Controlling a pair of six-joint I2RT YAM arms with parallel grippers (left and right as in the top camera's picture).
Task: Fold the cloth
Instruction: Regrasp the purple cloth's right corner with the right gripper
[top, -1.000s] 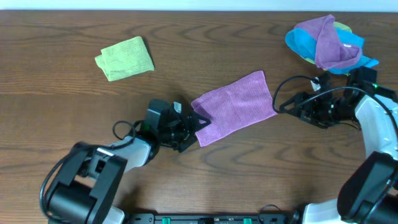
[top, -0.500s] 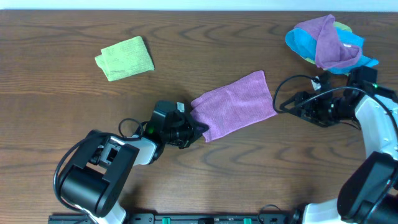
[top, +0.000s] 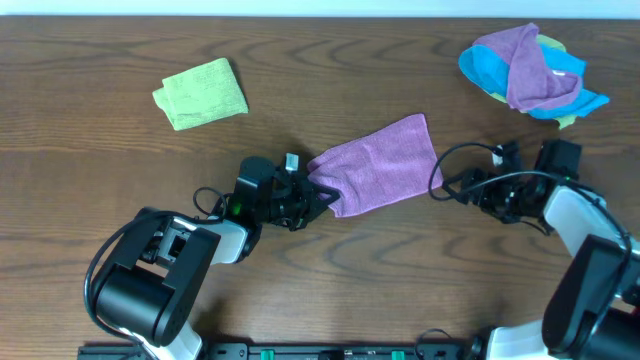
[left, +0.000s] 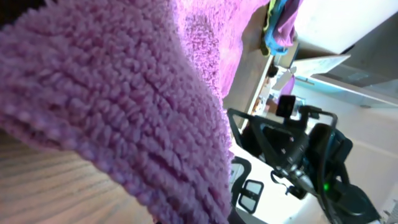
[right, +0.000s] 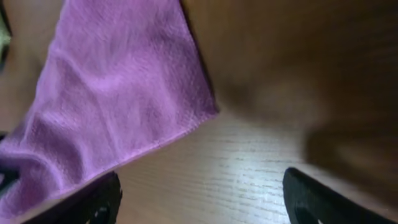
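Overhead view of a dark wooden table (top: 400, 290) with two robot arms reaching in from the near edge. At near left, the left gripper (top: 312, 203) was closed on the near-left corner of the purple cloth (top: 385, 165). Over the previous second it had moved in from just beside that corner to take hold of it. The corner, flat a second before, was now bunched and raised at the fingertips. In the left wrist view the cloth's looped pile filled most of the frame, and the fingers themselves could not be seen. At near right, the right arm had shifted nearer and slightly left. This brought the right gripper (top: 445, 187) just beside the cloth's right-hand near corner, and its fingers stood open and empty. In the right wrist view that corner lay flat on the wood, straight up from the gap between the fingers and not yet between them. The fold seemed to be only beginning, with one corner secured and the other still to be taken. The rest of the cloth lay flat and slanted across the middle of the table. A folded green cloth (top: 200, 93) lay at far left, and a heap of blue and purple cloths (top: 530, 65) at far right.
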